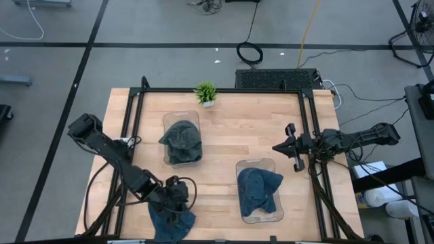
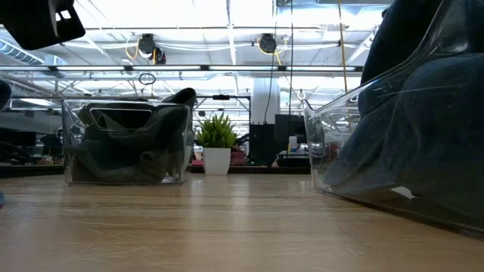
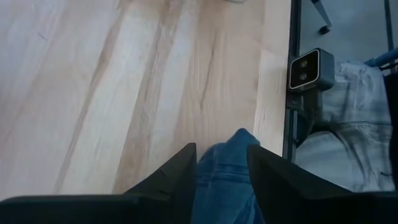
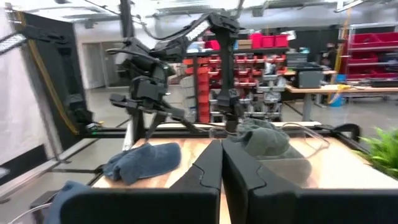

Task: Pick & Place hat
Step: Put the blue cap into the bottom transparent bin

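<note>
Left gripper [image 1: 175, 203] sits low in the high view, near the bottom left of the table [image 1: 224, 142], and from my seat I see its fingers [image 3: 180, 171] partly open above a fold of blue cloth in the left wrist view. That cloth is the blue hat [image 1: 171, 222], a denim-coloured piece lying at the table's bottom edge in the high view, just below the gripper. In the left wrist view the hat [image 3: 224, 177] shows through the gap between the two dark fingers, with bare wood ahead of it and the black table frame to the right of the frame.

Right gripper [image 1: 283, 146] hangs at the right edge of the table in the high view, mid-height in the frame, well apart from the hats. I see its fingers [image 4: 208, 165] pressed together with nothing between them in the right wrist view.

Two clear bins stand on the wood. One clear bin [image 1: 182, 139] sits left of centre in the high view and holds a dark grey-green hat [image 1: 182, 137]. A second clear bin [image 1: 260, 192] sits lower right of centre and holds another blue hat [image 1: 258, 188]. A small potted plant [image 1: 205, 93] stands at the table's top edge.
</note>
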`<action>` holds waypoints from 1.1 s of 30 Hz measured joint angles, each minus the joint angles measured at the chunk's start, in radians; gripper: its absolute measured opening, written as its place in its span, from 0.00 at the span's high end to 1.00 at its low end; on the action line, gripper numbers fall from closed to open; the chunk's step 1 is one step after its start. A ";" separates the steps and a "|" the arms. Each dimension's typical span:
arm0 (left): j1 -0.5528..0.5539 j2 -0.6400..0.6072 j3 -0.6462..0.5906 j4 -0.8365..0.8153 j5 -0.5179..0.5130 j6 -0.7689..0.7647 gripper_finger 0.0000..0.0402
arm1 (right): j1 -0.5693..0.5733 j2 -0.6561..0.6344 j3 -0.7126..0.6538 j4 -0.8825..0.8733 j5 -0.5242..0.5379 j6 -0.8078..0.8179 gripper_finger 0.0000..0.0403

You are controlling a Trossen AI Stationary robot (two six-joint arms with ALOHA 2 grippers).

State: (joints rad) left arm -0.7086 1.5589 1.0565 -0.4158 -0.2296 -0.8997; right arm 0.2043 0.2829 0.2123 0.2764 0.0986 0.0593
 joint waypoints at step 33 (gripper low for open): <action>0.048 0.000 0.000 -0.016 -0.007 0.034 0.63 | 0.000 0.000 -0.001 0.100 -0.259 0.047 0.54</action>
State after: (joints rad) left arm -0.6606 1.5585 1.0565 -0.4320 -0.2363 -0.8660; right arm 0.2047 0.2825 0.2111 0.3767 -0.1601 0.1063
